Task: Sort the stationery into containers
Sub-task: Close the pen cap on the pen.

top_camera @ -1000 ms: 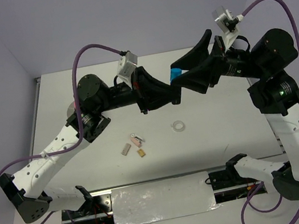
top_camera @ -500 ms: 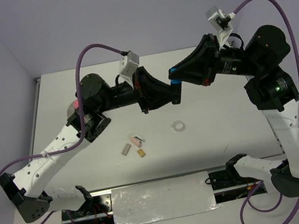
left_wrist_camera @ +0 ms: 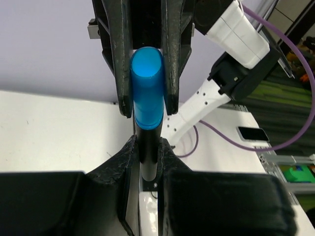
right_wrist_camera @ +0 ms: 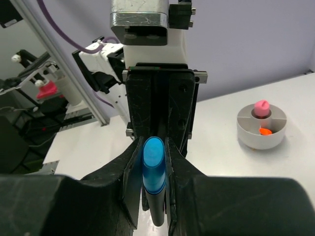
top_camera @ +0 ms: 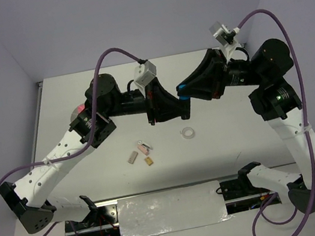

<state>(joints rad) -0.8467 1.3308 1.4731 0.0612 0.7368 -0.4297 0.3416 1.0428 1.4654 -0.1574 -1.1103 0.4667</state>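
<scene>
above the table (top_camera: 240, 134), left tool (left_wrist_camera: 146, 146) and right tool (right_wrist_camera: 153, 145) both clamp the blue-capped marker (left_wrist_camera: 147, 93)

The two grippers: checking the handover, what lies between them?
A blue-capped marker: left gripper on its body, right gripper on its cap, clearest in wrist views.

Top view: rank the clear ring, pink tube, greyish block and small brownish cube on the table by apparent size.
1. Clear plastic ring, widest.
2. Pink tube and greyish rectangular block look about alike; I won't rank them.
3. Small brownish cube, smallest.
</scene>
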